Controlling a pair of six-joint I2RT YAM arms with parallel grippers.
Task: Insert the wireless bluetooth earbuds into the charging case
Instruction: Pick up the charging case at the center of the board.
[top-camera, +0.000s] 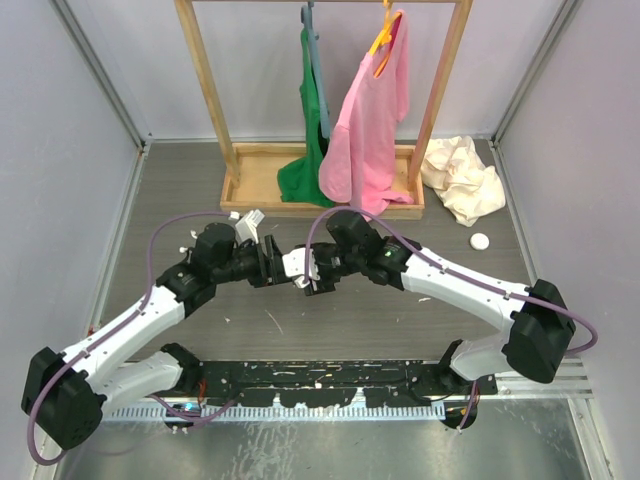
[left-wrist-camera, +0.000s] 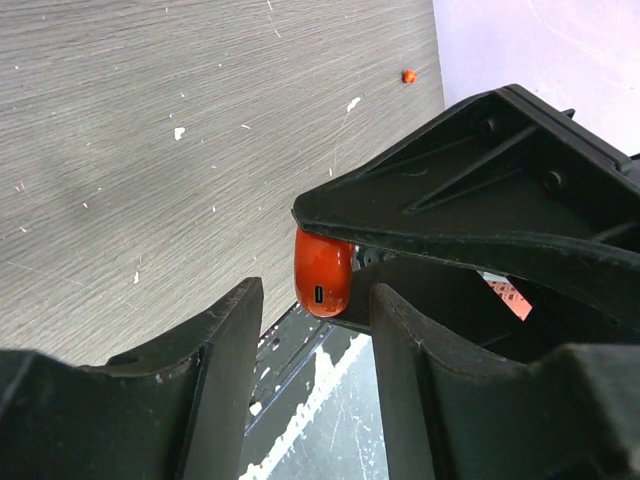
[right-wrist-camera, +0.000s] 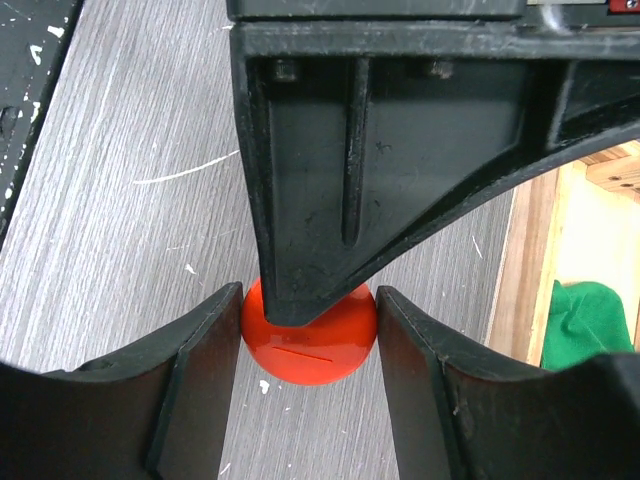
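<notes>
Case: a glossy orange charging case (right-wrist-camera: 310, 345), rounded, closed as far as can be seen, with a small port on its end in the left wrist view.
Right fingers: the right fingers (right-wrist-camera: 205, 385) are clenched on the case, one on each side and touching it.
Left fingers: the left fingers (left-wrist-camera: 215, 370) are released, with a gap on either side of the case, which sits just past their tips.
Where the case is: held up off the grey counter (top-camera: 330, 320), where the two arms meet near the middle.
Overlap: one left finger lies across the top of the case in the right wrist view.
Back of counter: a wooden rack (top-camera: 210, 90) with a green shirt (top-camera: 310, 170) and a pink shirt (top-camera: 370, 130) on hangers.
Right of rack: a crumpled cream cloth (top-camera: 462, 180); near it, a small white disc (top-camera: 480, 241) on the counter.
</notes>
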